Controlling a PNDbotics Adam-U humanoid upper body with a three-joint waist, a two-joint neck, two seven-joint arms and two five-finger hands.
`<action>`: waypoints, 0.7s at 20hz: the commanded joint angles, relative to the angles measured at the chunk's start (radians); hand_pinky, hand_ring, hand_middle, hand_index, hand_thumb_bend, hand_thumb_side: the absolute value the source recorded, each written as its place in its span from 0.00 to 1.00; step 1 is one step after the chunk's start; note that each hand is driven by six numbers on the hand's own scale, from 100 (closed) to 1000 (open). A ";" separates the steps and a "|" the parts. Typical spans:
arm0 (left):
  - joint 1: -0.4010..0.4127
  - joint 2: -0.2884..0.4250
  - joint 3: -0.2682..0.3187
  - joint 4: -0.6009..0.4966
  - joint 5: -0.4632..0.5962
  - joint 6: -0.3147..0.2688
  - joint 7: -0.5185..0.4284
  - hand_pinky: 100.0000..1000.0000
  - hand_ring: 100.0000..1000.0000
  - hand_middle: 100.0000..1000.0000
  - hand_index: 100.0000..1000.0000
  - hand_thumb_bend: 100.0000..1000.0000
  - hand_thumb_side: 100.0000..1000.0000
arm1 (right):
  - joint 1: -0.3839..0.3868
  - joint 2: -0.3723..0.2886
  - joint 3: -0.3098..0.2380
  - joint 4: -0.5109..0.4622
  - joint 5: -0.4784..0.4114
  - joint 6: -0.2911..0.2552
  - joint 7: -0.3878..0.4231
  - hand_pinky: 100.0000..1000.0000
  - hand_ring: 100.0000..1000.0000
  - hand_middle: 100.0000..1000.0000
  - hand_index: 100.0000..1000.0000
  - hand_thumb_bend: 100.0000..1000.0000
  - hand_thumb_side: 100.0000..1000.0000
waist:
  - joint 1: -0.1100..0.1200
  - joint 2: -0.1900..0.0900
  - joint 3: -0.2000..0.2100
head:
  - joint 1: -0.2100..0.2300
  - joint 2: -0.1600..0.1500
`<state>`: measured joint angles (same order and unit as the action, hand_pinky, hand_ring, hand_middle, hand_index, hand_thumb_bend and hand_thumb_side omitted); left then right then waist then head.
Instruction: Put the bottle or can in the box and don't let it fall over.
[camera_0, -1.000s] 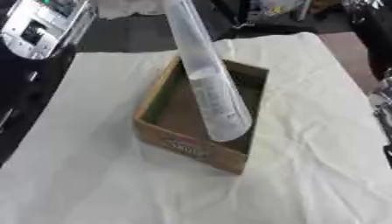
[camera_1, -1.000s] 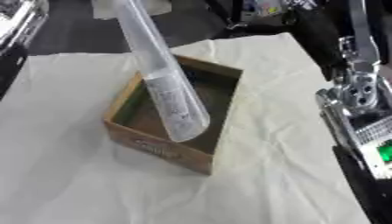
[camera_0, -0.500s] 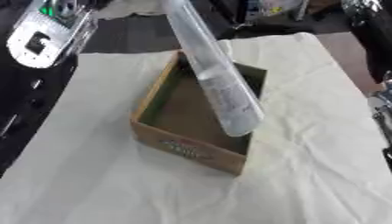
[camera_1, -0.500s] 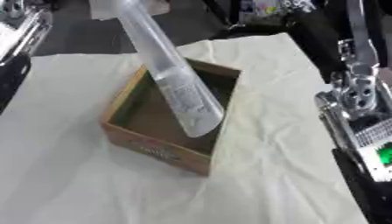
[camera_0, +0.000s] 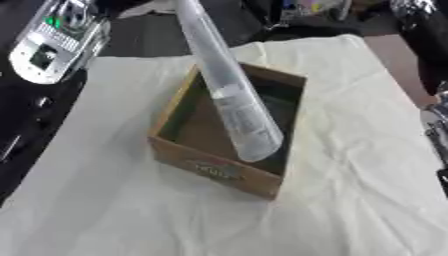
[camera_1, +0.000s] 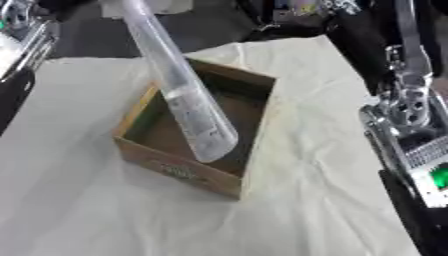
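A long clear plastic bottle (camera_0: 232, 95) leans steeply, its upper end running out past the top edge of the view. Its lower end (camera_1: 210, 145) hangs above the open cardboard box (camera_0: 214, 172), near the front wall. The box stands on a cream cloth (camera_0: 114, 215). My left forearm (camera_0: 52, 42), silver with a green light, shows at the upper left. At the right edge is my right forearm (camera_1: 411, 130). Neither hand shows, and what holds the bottle's top is out of view.
Dark clutter and black gear (camera_0: 306, 15) lie beyond the cloth's far edge. The black part of my left arm covers the cloth's edge on the left (camera_0: 22, 150). Bare wrinkled cloth surrounds the box in front and to the right (camera_1: 324, 210).
The bottle's lower end swayed a little to the right and came back. The left forearm shifted slightly at the upper left. The box stays put.
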<state>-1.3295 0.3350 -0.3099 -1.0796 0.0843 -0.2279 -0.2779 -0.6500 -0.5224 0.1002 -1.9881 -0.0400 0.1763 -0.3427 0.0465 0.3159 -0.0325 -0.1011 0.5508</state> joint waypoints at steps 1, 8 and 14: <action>-0.007 0.012 0.016 0.007 -0.021 -0.001 -0.030 0.69 0.44 0.45 0.48 0.00 0.44 | -0.012 -0.009 -0.003 -0.012 -0.001 -0.003 0.000 0.90 0.71 0.68 0.72 0.00 0.47 | -0.008 -0.018 0.001 | -0.006 -0.008; 0.015 0.008 0.019 0.033 -0.072 0.000 -0.085 0.78 0.60 0.55 0.59 0.00 0.52 | -0.008 -0.009 -0.008 -0.012 -0.004 -0.003 -0.006 0.90 0.71 0.68 0.72 0.00 0.47 | -0.013 -0.021 0.003 | -0.009 -0.006; 0.032 0.008 0.028 0.051 -0.113 0.005 -0.110 0.80 0.66 0.61 0.69 0.00 0.59 | -0.004 -0.010 -0.010 -0.012 -0.005 -0.003 -0.009 0.90 0.71 0.68 0.72 0.00 0.47 | -0.016 -0.022 0.007 | -0.011 -0.005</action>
<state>-1.2815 0.3343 -0.2957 -1.0230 -0.0171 -0.2229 -0.3816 -0.6444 -0.5219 0.0996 -1.9881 -0.0409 0.1736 -0.3476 0.0347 0.3170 -0.0260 -0.1096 0.5510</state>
